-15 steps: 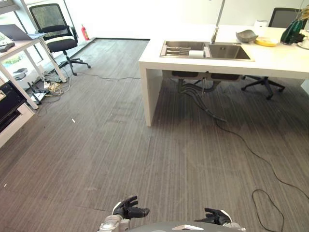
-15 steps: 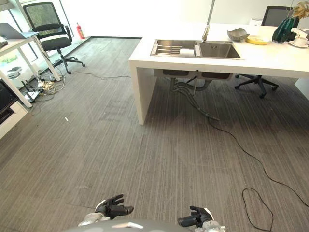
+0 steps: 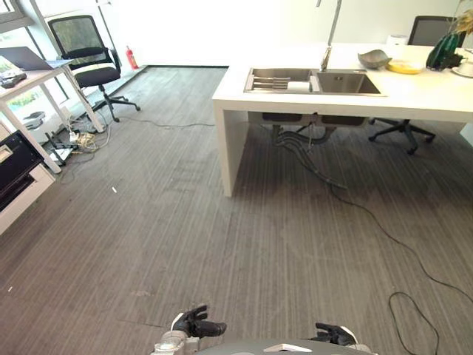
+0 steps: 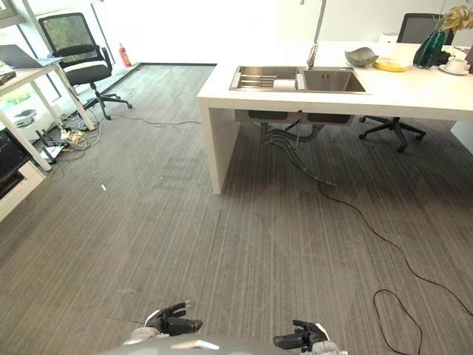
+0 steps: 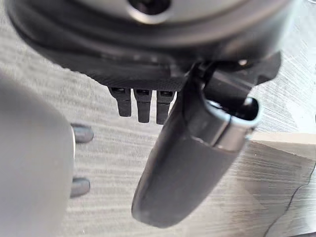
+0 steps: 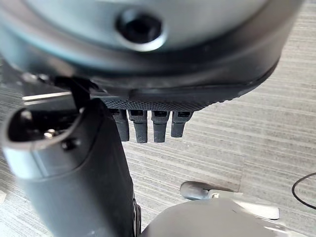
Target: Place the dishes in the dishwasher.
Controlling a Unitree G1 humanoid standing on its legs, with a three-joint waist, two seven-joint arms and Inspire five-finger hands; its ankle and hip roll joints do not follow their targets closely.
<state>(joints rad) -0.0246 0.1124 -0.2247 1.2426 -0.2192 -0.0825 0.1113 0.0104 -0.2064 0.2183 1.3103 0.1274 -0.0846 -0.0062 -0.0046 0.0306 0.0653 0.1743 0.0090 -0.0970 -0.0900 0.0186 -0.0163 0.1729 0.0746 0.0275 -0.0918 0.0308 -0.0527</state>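
The dishes stand far off on the white counter (image 3: 421,92): a grey bowl (image 3: 377,56), a yellow plate (image 3: 408,66) and a white cup on a saucer (image 4: 455,65), all to the right of the steel double sink (image 3: 314,80). My left hand (image 3: 196,325) and right hand (image 3: 334,334) hang low at the picture's near edge, over carpet. Both are open and hold nothing. The left wrist view has straight fingers (image 5: 143,106) above bare carpet, and the right wrist view's fingers (image 6: 148,126) are likewise straight.
A dark appliance in a white cabinet (image 3: 15,159) sits at the far left, by a desk with a laptop (image 3: 26,59) and an office chair (image 3: 89,63). Cables (image 3: 369,222) trail from under the counter. A green vase (image 3: 447,49) and second chair (image 3: 414,37) stand behind.
The whole picture has shifted a little downward, so the camera has moved. Both hands stay low, open and holding nothing.
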